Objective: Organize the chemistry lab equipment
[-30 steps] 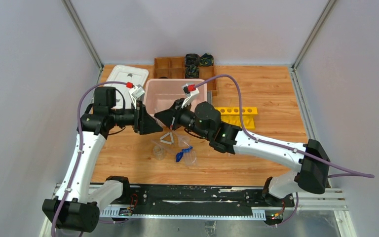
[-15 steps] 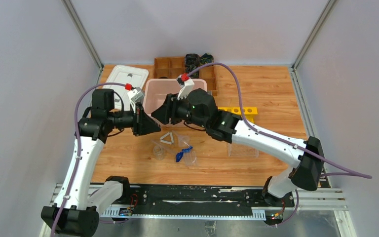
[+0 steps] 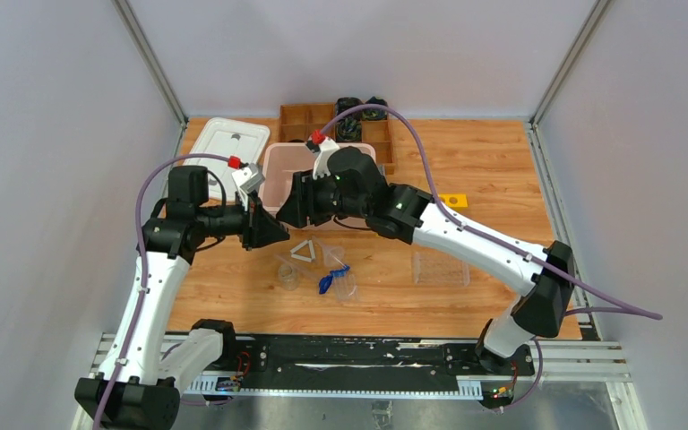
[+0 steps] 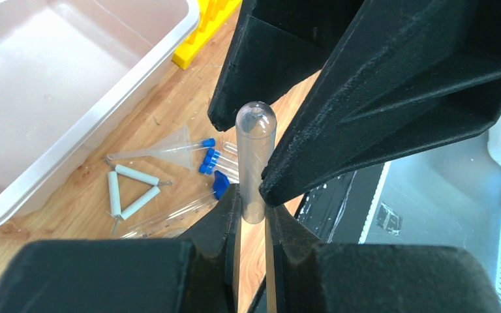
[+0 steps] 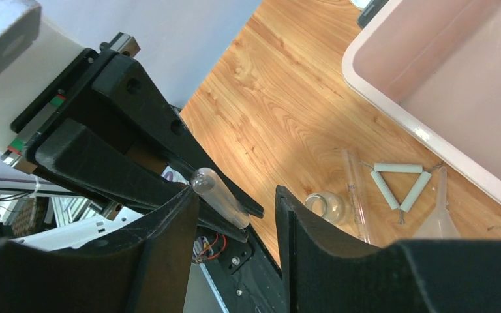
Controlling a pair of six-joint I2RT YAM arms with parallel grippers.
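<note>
Clear tube [image 4: 254,156] gripped by left hand [image 4: 253,207], right hand [image 5: 235,205] released, still near pink bin [image 3: 271,170]

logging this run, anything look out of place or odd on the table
Nothing looks broken or spilled. The funnel lies tipped on its side on the table beside the pink bin, in a loose jumble with the blue-capped tubes and the white triangle. One clear tube is pinched aloft by the left gripper, jaws shut on it.
</note>
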